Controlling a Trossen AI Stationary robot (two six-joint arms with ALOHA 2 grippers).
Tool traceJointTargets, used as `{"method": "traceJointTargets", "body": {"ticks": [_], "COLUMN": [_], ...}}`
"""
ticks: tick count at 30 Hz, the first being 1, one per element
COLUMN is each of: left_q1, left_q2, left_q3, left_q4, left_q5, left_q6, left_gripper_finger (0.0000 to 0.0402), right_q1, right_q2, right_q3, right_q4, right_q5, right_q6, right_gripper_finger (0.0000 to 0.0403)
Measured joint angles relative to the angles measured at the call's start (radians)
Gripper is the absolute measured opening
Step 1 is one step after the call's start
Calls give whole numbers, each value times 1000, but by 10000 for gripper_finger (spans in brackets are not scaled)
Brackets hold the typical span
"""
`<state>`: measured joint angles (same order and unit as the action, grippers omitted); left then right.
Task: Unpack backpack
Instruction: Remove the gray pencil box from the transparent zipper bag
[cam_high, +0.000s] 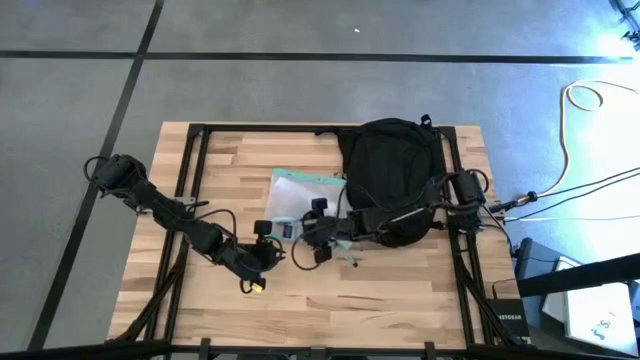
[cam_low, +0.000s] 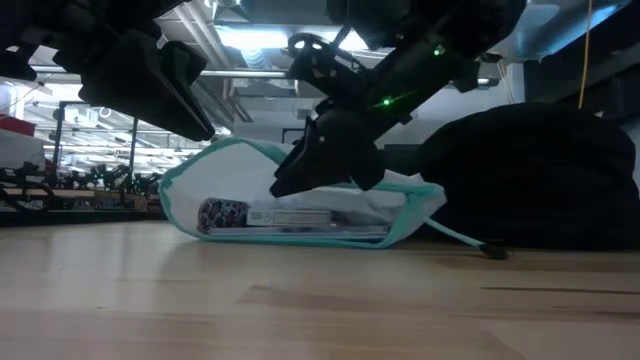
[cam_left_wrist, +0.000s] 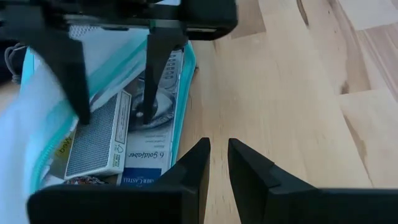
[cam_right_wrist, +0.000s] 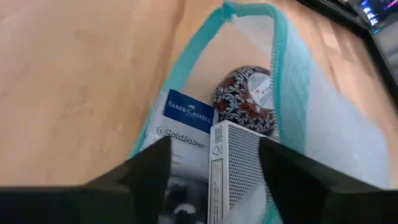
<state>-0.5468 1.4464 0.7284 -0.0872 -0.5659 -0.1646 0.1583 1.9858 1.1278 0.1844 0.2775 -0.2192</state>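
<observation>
Lying out on the table, the clear teal-edged pouch (cam_high: 305, 195) is already unpacked from the large black fabric backpack (cam_high: 392, 160) behind it; right gripper (cam_right_wrist: 214, 180) straddles its mouth, jaws parted, holding nothing; left gripper (cam_left_wrist: 219, 163) waits beside it, nearly closed, empty.

A pale butcher-block wooden table (cam_high: 300, 310) with a black metal frame stands on a smooth grey floor (cam_high: 300, 90) crossed by dark seam lines. To one side of the table, a cream-coloured cable (cam_high: 566, 130) loops over the floor, thin black cables (cam_high: 590, 190) run beside it, and dark equipment boxes (cam_high: 535, 262) sit near the corner. Seen level across the tabletop, the room behind shows a ceiling with bright strip lights (cam_low: 255, 40) and distant cluttered shelving (cam_low: 80, 170).
</observation>
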Motion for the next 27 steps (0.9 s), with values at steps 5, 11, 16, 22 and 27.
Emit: {"method": "traceJointTargets", "body": {"ticks": [5, 11, 16, 22, 27], "left_q1": [0, 15, 59, 112, 140], "left_q2": [0, 0, 0, 1, 1], "left_q3": [0, -9, -67, -158, -197], "left_q4": [0, -3, 2, 55, 167], "left_q5": [-1, -25, -58, -42, -41], "left_q6": [8, 12, -67, -153, -161], "left_gripper_finger": [43, 43, 43, 43, 43], "right_q1": [-36, -55, -54, -53, -53], "right_q2": [0, 17, 38, 41, 41], "right_q3": [0, 0, 0, -1, -1], "right_q4": [-32, -61, -51, -24, 46], "right_q5": [-58, -25, -25, -18, -16], "right_q6": [90, 111, 110, 111, 104], "right_gripper_finger": [272, 243, 218, 202, 192]}}
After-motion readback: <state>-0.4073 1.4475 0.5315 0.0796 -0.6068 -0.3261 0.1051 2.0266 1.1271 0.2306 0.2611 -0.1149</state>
